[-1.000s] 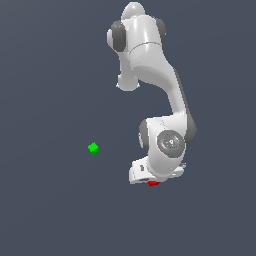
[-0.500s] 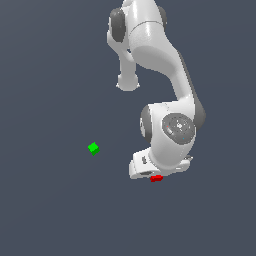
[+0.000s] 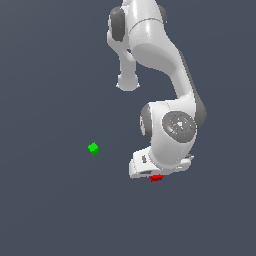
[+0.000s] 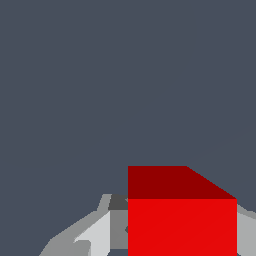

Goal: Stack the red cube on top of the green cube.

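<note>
The red cube [image 3: 156,177] peeks out from under the white hand of my gripper [image 3: 157,172] in the exterior view. In the wrist view the red cube [image 4: 182,220] fills the space between the two grey fingers [image 4: 97,235], which press on its sides. The gripper is shut on it. The green cube [image 3: 93,148] lies alone on the dark grey floor, well off to the exterior view's left of the gripper and a little higher in the picture. It does not show in the wrist view.
The white arm [image 3: 165,60] reaches in from the top of the exterior view and covers the area above the gripper. The dark grey floor [image 3: 50,210] is plain all round.
The hand and the red cube have moved together a little to the exterior view's right and upward in the picture. The arm looks larger and nearer the camera. The green cube has not moved.
</note>
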Controlling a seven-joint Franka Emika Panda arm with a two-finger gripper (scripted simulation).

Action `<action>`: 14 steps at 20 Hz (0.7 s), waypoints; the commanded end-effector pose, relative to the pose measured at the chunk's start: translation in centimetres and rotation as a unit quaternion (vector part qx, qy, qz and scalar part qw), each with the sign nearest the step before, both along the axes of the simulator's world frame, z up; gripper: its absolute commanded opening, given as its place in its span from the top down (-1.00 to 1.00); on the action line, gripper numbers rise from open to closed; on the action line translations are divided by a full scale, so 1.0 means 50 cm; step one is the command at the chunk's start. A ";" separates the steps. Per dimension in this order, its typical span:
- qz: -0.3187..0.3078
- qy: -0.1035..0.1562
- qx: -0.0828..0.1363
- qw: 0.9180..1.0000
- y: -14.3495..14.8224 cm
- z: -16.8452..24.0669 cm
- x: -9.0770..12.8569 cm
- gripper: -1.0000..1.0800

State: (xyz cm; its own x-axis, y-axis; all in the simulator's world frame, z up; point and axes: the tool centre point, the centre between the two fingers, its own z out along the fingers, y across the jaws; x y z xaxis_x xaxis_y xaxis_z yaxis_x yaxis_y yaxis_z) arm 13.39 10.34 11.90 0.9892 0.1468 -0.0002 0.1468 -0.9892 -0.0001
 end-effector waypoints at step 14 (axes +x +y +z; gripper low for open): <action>0.000 0.000 0.000 1.000 -0.087 -0.018 -0.053 1.00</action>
State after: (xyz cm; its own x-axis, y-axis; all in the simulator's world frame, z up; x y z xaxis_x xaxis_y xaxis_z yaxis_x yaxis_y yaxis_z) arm 11.19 6.82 11.15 0.9891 0.1472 -0.0002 0.1472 -0.9891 -0.0003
